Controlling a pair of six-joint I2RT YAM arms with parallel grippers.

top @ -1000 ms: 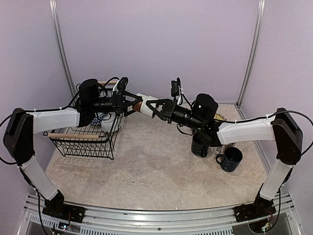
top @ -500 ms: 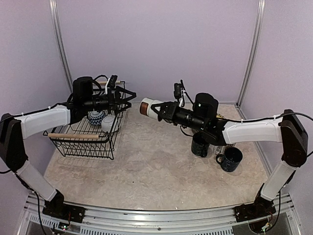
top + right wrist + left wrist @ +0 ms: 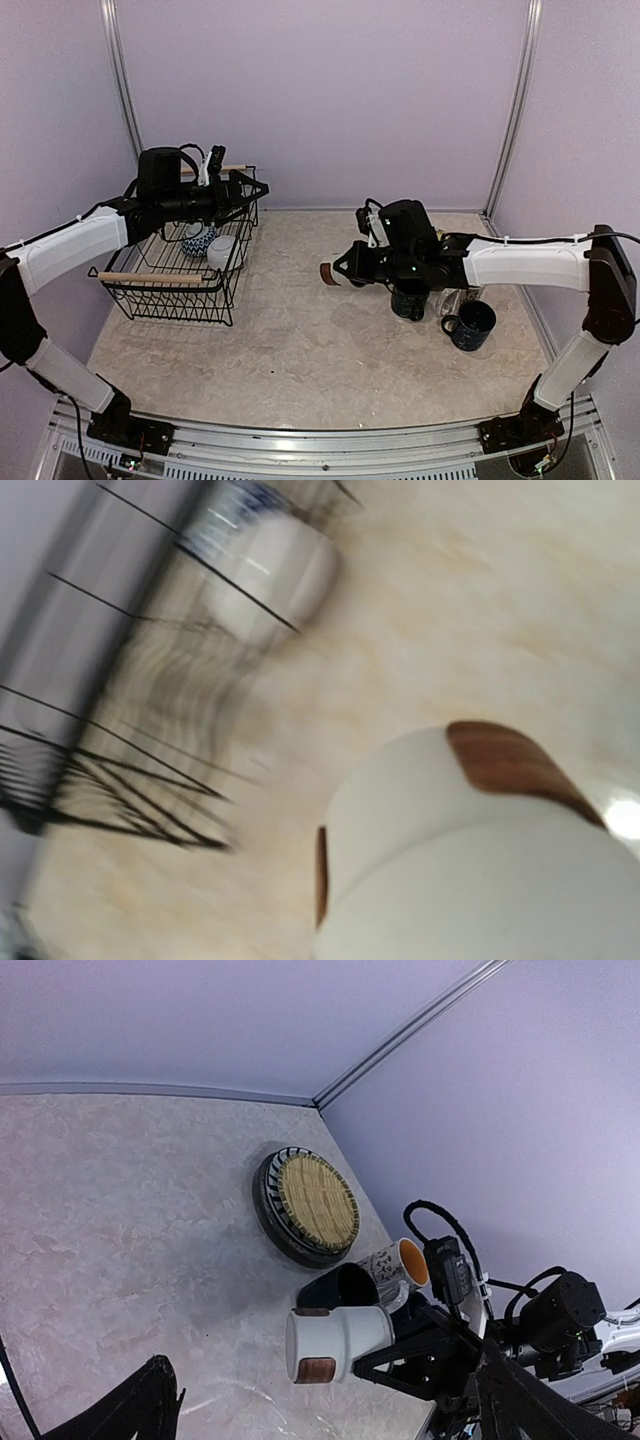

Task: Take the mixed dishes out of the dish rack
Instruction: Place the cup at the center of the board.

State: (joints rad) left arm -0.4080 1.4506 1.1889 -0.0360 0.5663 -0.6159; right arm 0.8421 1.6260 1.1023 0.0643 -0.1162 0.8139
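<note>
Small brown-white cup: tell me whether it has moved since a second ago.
Yes. In the top view the cup, held in the right hand, has dropped and shifted right, away from the dish rack, toward the dark mug.

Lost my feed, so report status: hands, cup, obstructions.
Left hand open, empty, by black wire dish rack. Right hand shut on small brown-and-white cup, held sideways. Dark mug close beside it.

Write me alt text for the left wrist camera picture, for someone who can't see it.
The right gripper holds a small brown-and-white cup sideways, framed by the open, empty left gripper. Behind it are a dark mug and a white orange-lined mug; farther back, a yellowish woven-look plate lies on a striped plate on the marbled table.
</note>
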